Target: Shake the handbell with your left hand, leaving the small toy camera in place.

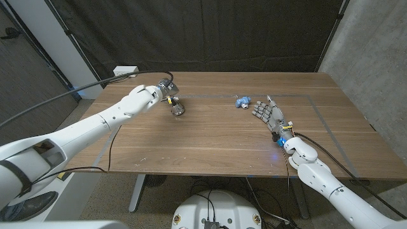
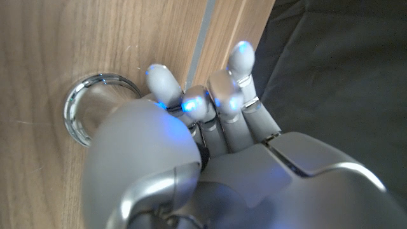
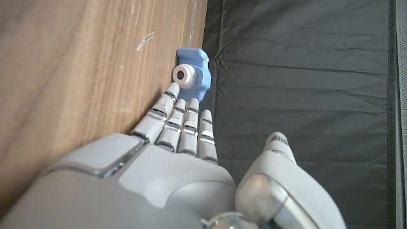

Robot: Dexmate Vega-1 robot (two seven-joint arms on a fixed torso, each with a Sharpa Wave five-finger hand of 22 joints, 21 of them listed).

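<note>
Left hand (image 1: pixel 160 90) is clamped on the shiny silver metal handbell (image 1: pixel 177 109), holding it just above the wooden table (image 1: pixel 210 143) at the far left; I judge I'm mid-shake, and the next move calls for short wrist flicks with the grip kept firm. Its open mouth shows as a bright chrome ring. Further right, the small blue toy camera (image 1: pixel 242 101) sits untouched, my right hand (image 1: pixel 270 114) just beside it, fingers straight and together, holding nothing.
</note>
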